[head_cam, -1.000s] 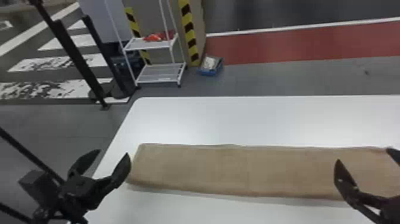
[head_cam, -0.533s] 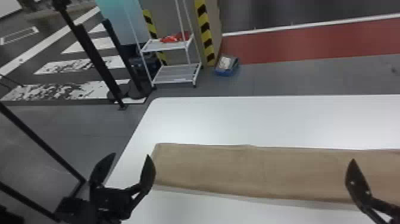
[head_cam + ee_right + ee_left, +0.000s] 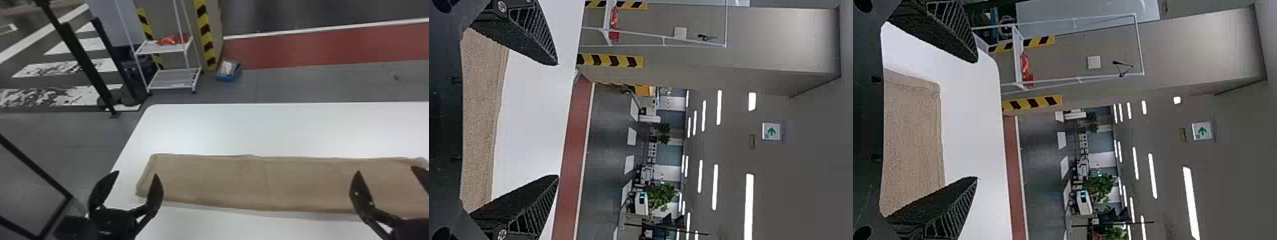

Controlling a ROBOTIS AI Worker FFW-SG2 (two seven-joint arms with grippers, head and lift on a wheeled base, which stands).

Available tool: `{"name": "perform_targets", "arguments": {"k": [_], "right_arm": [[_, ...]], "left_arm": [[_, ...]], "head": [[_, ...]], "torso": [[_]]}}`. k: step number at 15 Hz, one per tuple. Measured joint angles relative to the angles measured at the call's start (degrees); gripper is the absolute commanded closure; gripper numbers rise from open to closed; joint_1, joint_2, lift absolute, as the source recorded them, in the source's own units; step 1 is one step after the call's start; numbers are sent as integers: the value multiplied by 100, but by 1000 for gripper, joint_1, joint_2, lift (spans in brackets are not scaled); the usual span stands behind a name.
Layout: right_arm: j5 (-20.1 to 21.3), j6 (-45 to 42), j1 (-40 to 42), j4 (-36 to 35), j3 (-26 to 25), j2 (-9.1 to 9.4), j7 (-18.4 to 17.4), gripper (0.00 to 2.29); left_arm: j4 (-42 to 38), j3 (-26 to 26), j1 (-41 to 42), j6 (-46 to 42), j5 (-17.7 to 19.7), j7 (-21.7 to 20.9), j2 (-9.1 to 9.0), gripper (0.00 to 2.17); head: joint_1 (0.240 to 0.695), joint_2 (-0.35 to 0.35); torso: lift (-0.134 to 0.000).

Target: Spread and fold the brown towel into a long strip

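The brown towel [image 3: 255, 182] lies flat as a long strip across the white table, running left to right in the head view. My left gripper [image 3: 135, 178] is open at the towel's left end, with nothing between its fingers. Over the strip's right part, my right gripper [image 3: 386, 178] also stands open and holds nothing. In the left wrist view the towel [image 3: 913, 145] shows behind the spread fingers of the left gripper [image 3: 977, 120]. The right wrist view has the towel [image 3: 481, 120] behind the parted fingers of the right gripper [image 3: 558, 120].
The white table [image 3: 255, 127] has its left edge close to my left gripper. Beyond it on the floor stand a white wire shelf [image 3: 174, 76] and a blue bin [image 3: 228, 71]. Black posts [image 3: 86, 63] rise at the left.
The head view has shifted, with table and towel now farther left in it. Both grippers stand farther left there too, and more of the right one is in sight.
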Motion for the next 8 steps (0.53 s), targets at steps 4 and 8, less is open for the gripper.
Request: {"name": "perform_targets", "arguments": {"k": [4,8], "right_arm": [[5,185,-8,-32,114,0,-144,76],[5,298,-19,-32,126,0,-275,76]], "left_arm": [[-2,-13,1,14,-16,-25,0,39],[-1,-17,4,9,-16,-84,0,66]], "head": [[695,270],[695,260]], "torso": [[-112],[-112]]}}
